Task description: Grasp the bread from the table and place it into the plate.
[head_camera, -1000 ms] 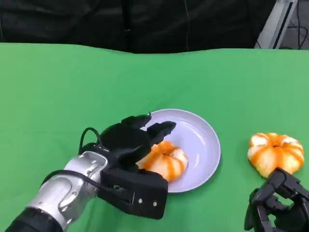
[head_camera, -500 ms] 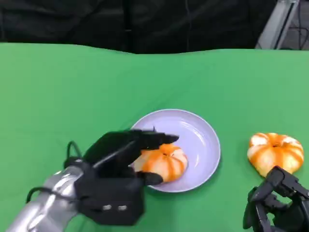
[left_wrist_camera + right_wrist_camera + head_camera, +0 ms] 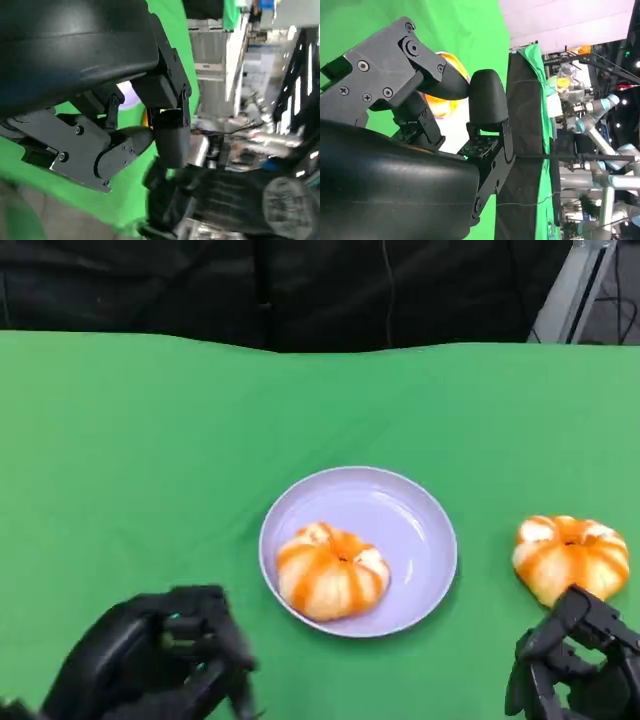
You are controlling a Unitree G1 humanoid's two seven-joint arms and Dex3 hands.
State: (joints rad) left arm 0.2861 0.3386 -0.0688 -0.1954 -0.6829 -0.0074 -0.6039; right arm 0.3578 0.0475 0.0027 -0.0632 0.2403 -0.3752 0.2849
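A striped orange-and-white bread [image 3: 332,571] lies in the lavender plate [image 3: 404,512] at the middle of the green table. A second bread of the same kind [image 3: 570,554] sits on the cloth to the plate's right. My left hand [image 3: 158,654] is blurred at the lower left, well clear of the plate, and holds nothing. In the left wrist view its fingers [image 3: 170,138] are bent with nothing between them. My right hand [image 3: 577,668] rests low at the lower right, just in front of the second bread, with nothing in it. The right wrist view shows the bread [image 3: 440,104] in the plate beyond the fingers [image 3: 487,97].
The green cloth [image 3: 150,440] stretches wide to the left and behind the plate. A black backdrop [image 3: 300,290] closes the far edge, and a metal stand [image 3: 575,285] rises at the back right.
My left hand has let go of the bread, which stays in the plate, and has drawn back, up and to the left. The right hand has not moved.
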